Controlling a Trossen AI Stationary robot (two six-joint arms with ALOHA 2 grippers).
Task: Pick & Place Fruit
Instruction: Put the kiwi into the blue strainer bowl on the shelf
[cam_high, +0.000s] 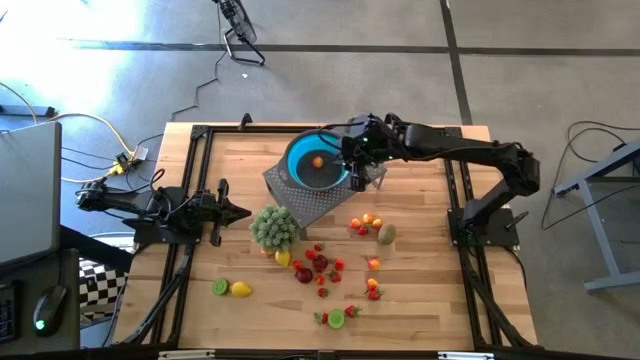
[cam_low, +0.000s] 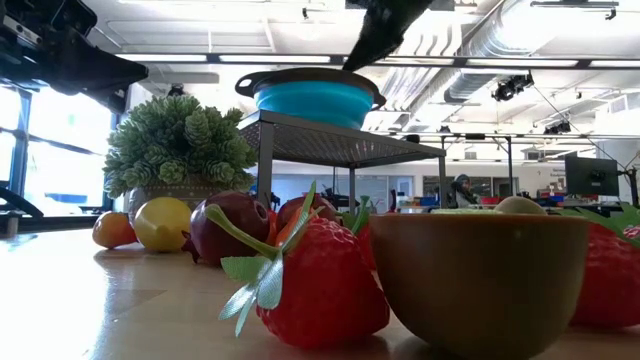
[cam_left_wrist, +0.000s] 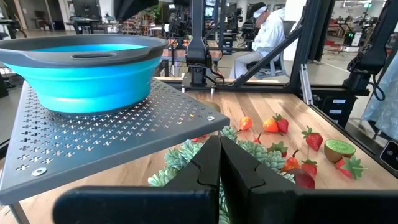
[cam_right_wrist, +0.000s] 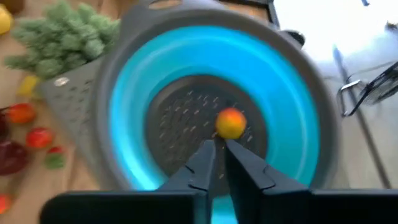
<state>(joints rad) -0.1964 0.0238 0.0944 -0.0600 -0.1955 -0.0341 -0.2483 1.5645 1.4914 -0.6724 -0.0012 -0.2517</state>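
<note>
Fruit (cam_right_wrist: 231, 122) lies in bowl (cam_right_wrist: 124, 112) below nearly closed, empty right claw (cam_right_wrist: 216, 163).

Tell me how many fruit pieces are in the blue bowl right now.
1: a small orange piece lying on the dark perforated floor of the blue bowl, near its middle. The right tool hovers over it, so it may hide something.

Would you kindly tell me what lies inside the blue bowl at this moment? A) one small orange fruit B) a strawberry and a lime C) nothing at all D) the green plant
A: one orange fruit lies on the dark perforated floor of the blue bowl, with the right gripper directly above it; the rest of the fruit is on the table.
</note>
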